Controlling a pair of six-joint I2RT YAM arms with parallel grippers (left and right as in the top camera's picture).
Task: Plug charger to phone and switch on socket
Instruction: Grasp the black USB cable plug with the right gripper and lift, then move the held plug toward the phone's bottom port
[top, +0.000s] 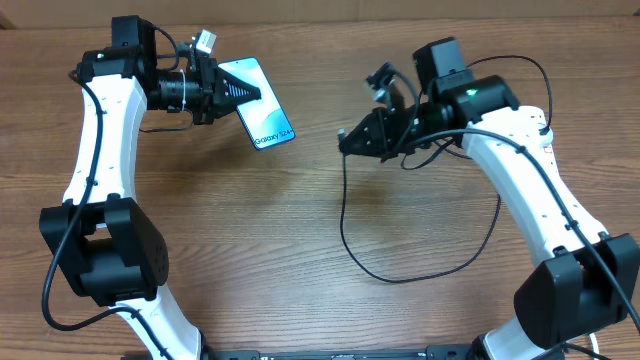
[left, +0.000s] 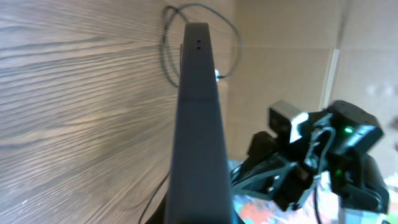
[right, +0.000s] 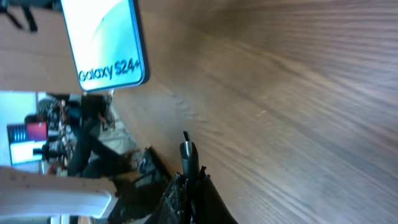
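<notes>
overhead camera: fixed above the table, facing straight down from a distance. it takes in my left arm and right arm whole, with both bases at the lower edge of the view.

left wrist camera: sits very close behind the phone and sights along its dark edge, which fills the centre of the view. beyond it are the table, a loop of the charger and my right arm.

right wrist camera: looks low across the table, view tilted, past the charger's connector tip towards the phone's screen and my left arm.

the wrist cameras face each other. all three views share phone, charger and table.
</notes>
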